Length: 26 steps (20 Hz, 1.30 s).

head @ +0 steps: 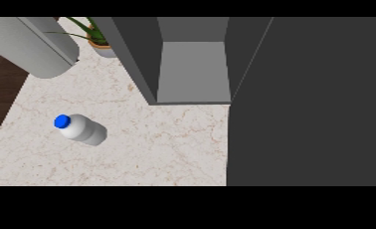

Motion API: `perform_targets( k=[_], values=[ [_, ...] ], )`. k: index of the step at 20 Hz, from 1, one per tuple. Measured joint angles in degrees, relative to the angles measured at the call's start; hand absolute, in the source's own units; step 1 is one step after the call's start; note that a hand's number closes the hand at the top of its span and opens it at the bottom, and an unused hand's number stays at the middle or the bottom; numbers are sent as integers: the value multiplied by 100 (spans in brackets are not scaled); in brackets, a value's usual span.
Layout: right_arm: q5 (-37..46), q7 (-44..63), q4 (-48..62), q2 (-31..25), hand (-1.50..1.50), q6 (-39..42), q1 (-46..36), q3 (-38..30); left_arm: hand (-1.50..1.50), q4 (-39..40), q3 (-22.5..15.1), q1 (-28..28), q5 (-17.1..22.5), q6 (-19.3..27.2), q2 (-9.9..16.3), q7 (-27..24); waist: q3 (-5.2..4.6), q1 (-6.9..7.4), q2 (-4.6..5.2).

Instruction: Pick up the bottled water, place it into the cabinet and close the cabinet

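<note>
The bottled water [82,130] is a white bottle with a blue cap [62,121], and it rests on the marble counter [161,148] at the left. Behind it, at the top middle, stands the dark grey cabinet [140,58] with its inside [192,71] showing and nothing on the lighter grey floor. Its door [301,103] is swung open and fills the right side of the view as a large dark panel. Neither of my hands shows anywhere in the view.
A grey cylinder with a rounded end [37,46] slants in from the top left, above the counter's edge. A potted plant [99,39] stands beside the cabinet's left wall. The counter ends at the left, where dark floor [9,86] shows.
</note>
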Motion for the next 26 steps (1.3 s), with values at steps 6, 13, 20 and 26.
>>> perform_targets(
  k=[6, 13, 20, 26],
  values=[
    [7, -322, -24, 44, -150, 214, 430, 88, -150, 909, 366, -339, 295, -177, 91, -259, -5, -34, 2],
    [24, -696, -22, 70, -150, 463, 870, 143, -150, 2136, 430, -769, -11, -316, 120, -771, -6, -52, 11],
    [43, -1083, -42, 38, -150, 670, 1332, 124, -150, 3703, 566, -1270, -332, -545, 234, -1528, -10, -82, 18],
    [84, -1322, -51, 66, -150, 745, 1606, 173, -150, 4850, 658, -1808, -507, -575, 279, -2067, -10, -71, 22]
  ],
)
